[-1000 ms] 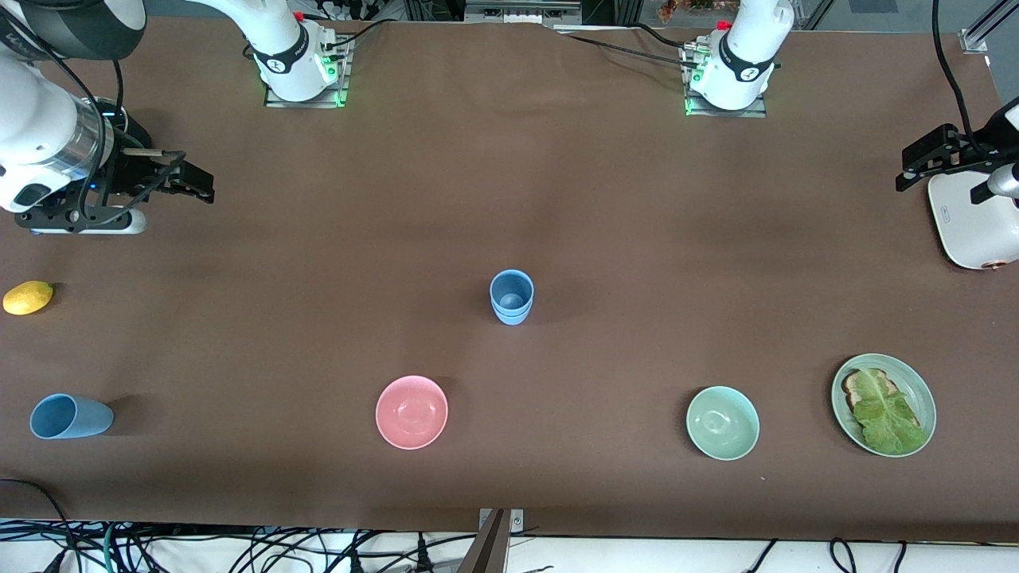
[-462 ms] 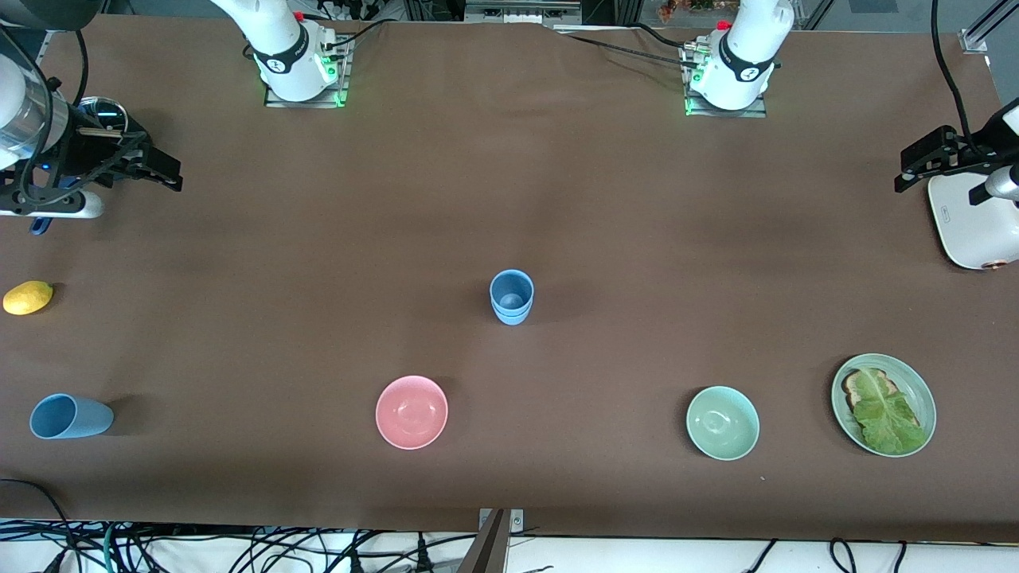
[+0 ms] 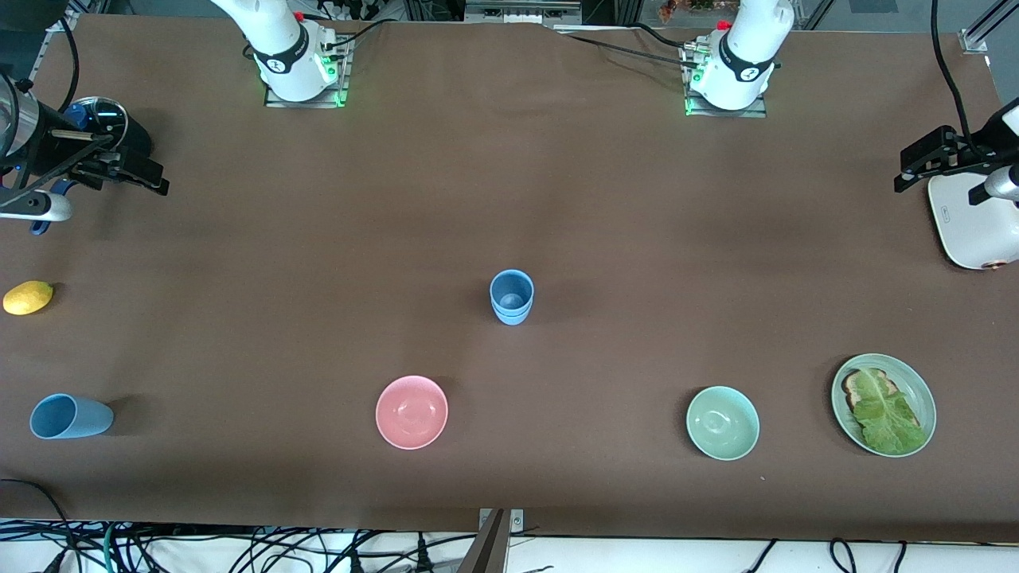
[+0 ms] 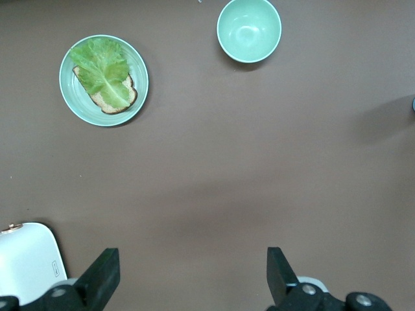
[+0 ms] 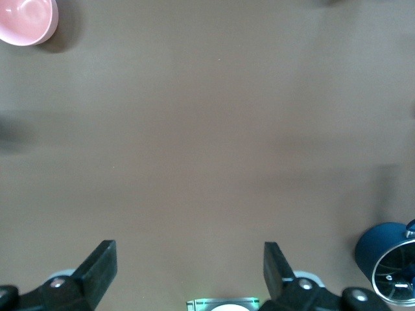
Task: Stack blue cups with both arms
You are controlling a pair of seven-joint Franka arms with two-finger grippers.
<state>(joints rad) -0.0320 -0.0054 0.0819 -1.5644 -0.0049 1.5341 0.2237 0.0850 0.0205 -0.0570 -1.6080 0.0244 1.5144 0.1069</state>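
Two blue cups (image 3: 511,297) stand upright at the middle of the table, one nested in the other. A third blue cup (image 3: 70,416) lies on its side near the front camera at the right arm's end. My right gripper (image 3: 147,173) (image 5: 188,265) hangs open and empty over bare table at that end, beside a dark blue saucepan (image 3: 103,119) (image 5: 389,262). My left gripper (image 3: 907,167) (image 4: 192,275) is open and empty at the left arm's end, above bare table next to a white appliance (image 3: 975,227). Neither gripper is near any cup.
A pink bowl (image 3: 411,411) and a mint-green bowl (image 3: 722,422) sit nearer the front camera than the stacked cups. A plate with toast and lettuce (image 3: 884,404) lies at the left arm's end. A lemon (image 3: 28,297) rests at the right arm's end.
The right arm has drawn back toward its end of the table, uncovering the saucepan. The left arm and the cups have not moved.
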